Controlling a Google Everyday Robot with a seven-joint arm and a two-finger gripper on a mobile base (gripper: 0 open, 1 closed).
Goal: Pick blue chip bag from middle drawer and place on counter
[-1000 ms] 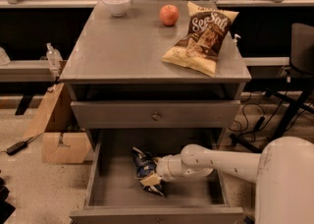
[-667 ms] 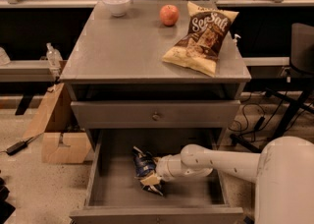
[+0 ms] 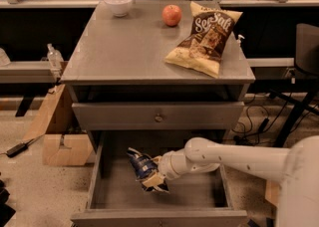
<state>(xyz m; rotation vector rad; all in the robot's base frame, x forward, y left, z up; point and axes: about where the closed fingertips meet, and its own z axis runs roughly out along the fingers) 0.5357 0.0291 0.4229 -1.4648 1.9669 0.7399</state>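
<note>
The blue chip bag [image 3: 142, 167] is crumpled and stands tilted inside the open middle drawer [image 3: 112, 191], left of its centre. My gripper [image 3: 158, 172] reaches in from the right on a white arm and is shut on the bag's right side, low over the drawer floor. The fingertips are mostly hidden by the bag. The grey counter [image 3: 124, 47] is the cabinet top above.
On the counter are a white bowl [image 3: 118, 3], a red apple [image 3: 172, 15] and a large "Sea Salt" bag [image 3: 205, 38]. A closed drawer front with a round knob [image 3: 158, 118] overhangs the open drawer. Cardboard [image 3: 60, 141] lies on the floor at left.
</note>
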